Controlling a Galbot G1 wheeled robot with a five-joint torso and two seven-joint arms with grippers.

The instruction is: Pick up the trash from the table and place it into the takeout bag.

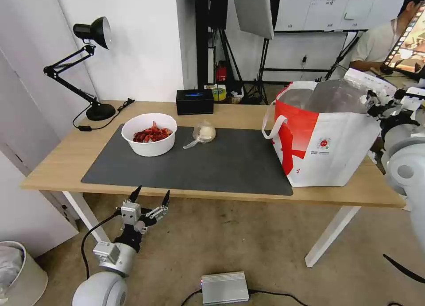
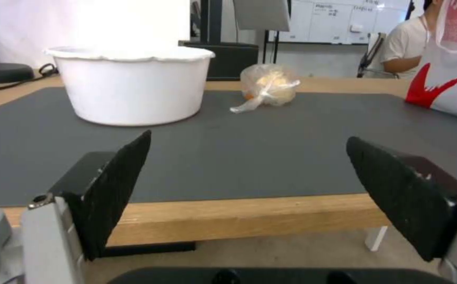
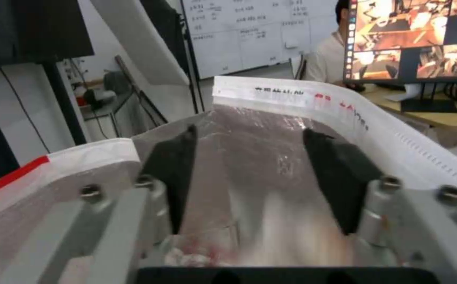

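A white round bowl (image 1: 149, 140) (image 2: 133, 88) of red crayfish shells stands at the left of the dark grey mat (image 1: 221, 164) on the wooden table (image 1: 57, 157). To its right lies a knotted clear plastic bag (image 1: 203, 133) (image 2: 268, 87). The red and white takeout bag (image 1: 327, 151) stands open at the table's right end. My left gripper (image 1: 152, 191) (image 2: 248, 139) hangs open and empty just before the table's front edge, facing the bowl. My right gripper (image 1: 375, 106) (image 3: 250, 132) is open over the bag's foil lining (image 3: 250, 157); clear plastic with red specks (image 3: 199, 250) lies deep inside.
A black tissue box (image 1: 195, 101) sits at the table's back edge, and a black desk lamp (image 1: 99, 111) stands at the back left. On the floor are a silver box (image 1: 224, 287) and a white bin (image 1: 20, 273). A person sits at a desk behind the bag.
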